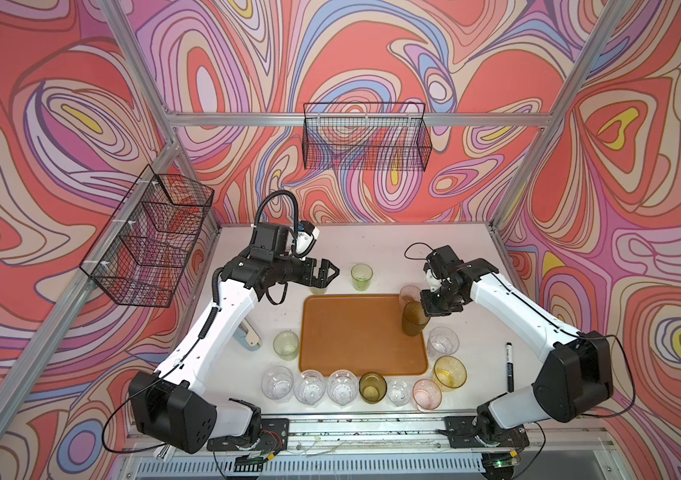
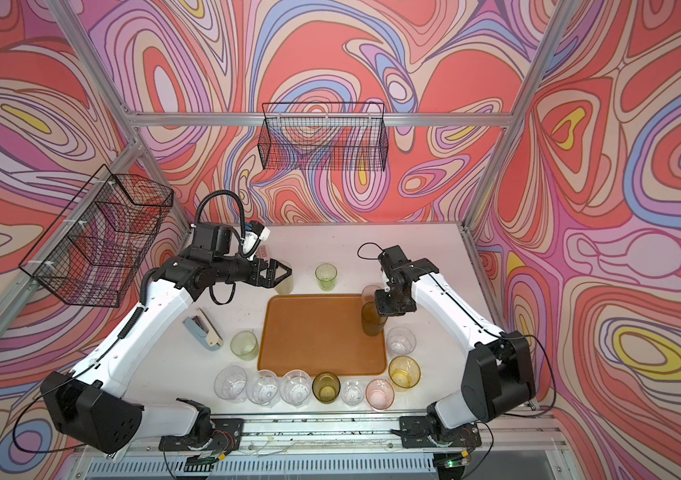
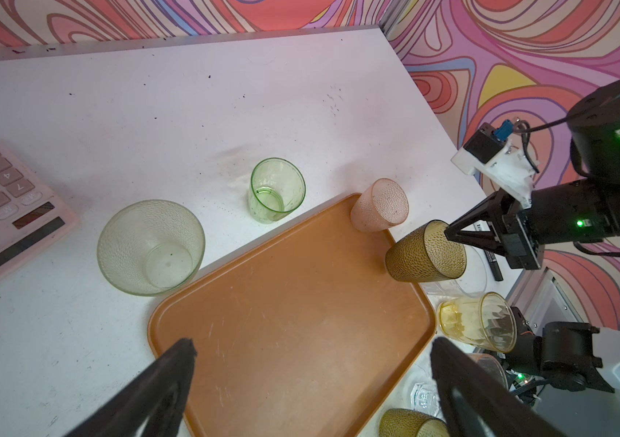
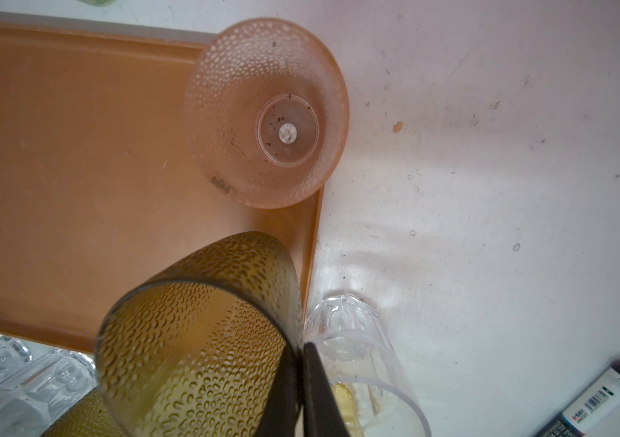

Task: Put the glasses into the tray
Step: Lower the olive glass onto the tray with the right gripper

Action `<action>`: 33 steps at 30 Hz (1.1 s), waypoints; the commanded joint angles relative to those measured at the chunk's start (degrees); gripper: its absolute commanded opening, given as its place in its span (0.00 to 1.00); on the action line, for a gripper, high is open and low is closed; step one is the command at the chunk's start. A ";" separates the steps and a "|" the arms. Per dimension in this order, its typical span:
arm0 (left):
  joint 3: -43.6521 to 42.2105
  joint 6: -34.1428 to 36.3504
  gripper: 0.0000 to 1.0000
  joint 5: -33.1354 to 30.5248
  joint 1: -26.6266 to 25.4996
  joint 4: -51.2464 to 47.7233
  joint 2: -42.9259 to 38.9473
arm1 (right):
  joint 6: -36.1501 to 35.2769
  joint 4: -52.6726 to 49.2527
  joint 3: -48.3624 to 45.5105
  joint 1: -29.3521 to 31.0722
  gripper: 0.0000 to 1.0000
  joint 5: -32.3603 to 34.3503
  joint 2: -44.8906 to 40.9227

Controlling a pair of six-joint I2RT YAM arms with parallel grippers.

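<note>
Right fingers point(image 1: 428, 311) pinching the olive glass point(image 1: 413, 319) rim, left fingers point(image 3: 308, 382) spread; we should lower it level onto the tray point(image 1: 351, 332) before release.

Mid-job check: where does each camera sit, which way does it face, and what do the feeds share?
Top views: high at the front, looking down; both arms, tray.
Left wrist: on the left arm, facing the tray; open left hand shows, with the right hand pinching the olive glass rim.
Right wrist: facing down; shut right hand on the olive glass.
Shared: pink dimpled glass on the tray corner.
</note>
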 commanded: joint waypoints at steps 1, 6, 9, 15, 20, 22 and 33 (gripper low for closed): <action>0.60 0.65 1.00 0.92 -0.18 -0.13 0.20 | 0.39 1.92 -0.56 0.33 0.00 0.94 0.68; 0.62 0.65 1.00 0.96 -0.18 -0.23 0.22 | 0.31 2.61 -0.91 0.46 0.00 0.68 1.61; 0.60 0.66 1.00 0.82 -0.18 -0.15 0.20 | 0.38 3.43 -1.42 0.42 0.00 0.98 1.91; 0.68 0.95 1.00 0.47 -0.18 -0.37 0.22 | 0.99 4.08 -2.29 0.49 0.00 1.28 2.30; 0.77 0.97 1.00 0.38 -0.23 -0.48 0.20 | 1.07 4.22 -2.75 0.47 0.00 1.33 2.27; 0.77 1.05 1.00 0.34 -0.24 -0.58 0.29 | 1.09 4.34 -2.93 0.49 0.00 1.56 2.19; 0.68 1.05 1.00 0.08 -0.23 -0.60 -0.06 | 1.40 4.63 -3.81 0.49 0.00 2.02 2.58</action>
